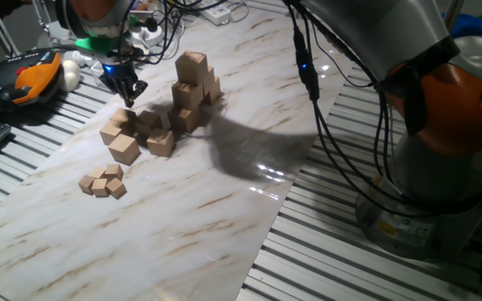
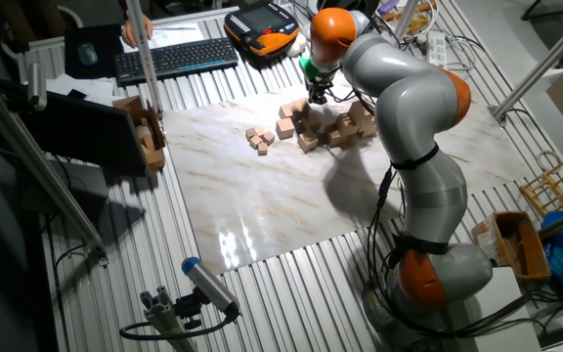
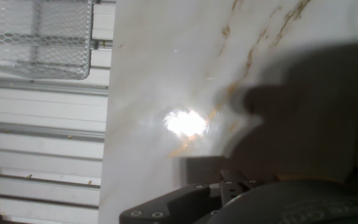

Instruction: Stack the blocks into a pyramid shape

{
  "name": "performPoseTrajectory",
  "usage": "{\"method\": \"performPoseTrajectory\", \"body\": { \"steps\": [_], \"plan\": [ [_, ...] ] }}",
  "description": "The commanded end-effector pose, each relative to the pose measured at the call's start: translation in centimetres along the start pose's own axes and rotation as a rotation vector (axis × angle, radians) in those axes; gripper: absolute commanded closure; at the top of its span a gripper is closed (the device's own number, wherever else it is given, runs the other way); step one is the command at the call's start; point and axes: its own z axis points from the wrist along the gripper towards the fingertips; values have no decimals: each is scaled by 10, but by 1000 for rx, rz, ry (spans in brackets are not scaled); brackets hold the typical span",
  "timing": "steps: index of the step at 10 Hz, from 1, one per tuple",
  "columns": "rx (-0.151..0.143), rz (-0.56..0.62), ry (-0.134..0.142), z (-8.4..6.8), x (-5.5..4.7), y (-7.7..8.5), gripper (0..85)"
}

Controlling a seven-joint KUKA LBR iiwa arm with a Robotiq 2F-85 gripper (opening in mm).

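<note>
Worktop (image 1: 224, 209): marble-patterned sheet, carrying everything. Partial stack of blocks (image 1: 195, 88) at the far side, about three tiers, one cube on top; it reads as an uneven start to the pyramid. Loose blocks (image 1: 124, 146) lie just beside it, unplaced, so I judge the task well short of done. Small cubes (image 1: 103, 181) clustered apart, nearer the edge. My claw (image 1: 126, 86) hovers over the loose blocks; it is closed, gripping nothing.
</note>
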Motion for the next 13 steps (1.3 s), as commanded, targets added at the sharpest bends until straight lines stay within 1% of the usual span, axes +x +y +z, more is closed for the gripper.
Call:
{"method": "performPoseTrajectory", "body": {
  "steps": [1, 3, 5, 7, 9, 12, 13],
  "plan": [
    [-2, -2, -1, 2, 1, 0, 850],
    [-6, -2, -1, 4, 1, -2, 850],
    [-15, -3, -2, 10, -1, -5, 850],
    [-18, -3, -3, 14, -2, -7, 850],
    [-14, 4, -3, 19, -2, -7, 850],
    [-3, -8, 11, 22, 1, -8, 850],
    [2, -15, 21, 22, 1, -8, 850]
  ]
}}
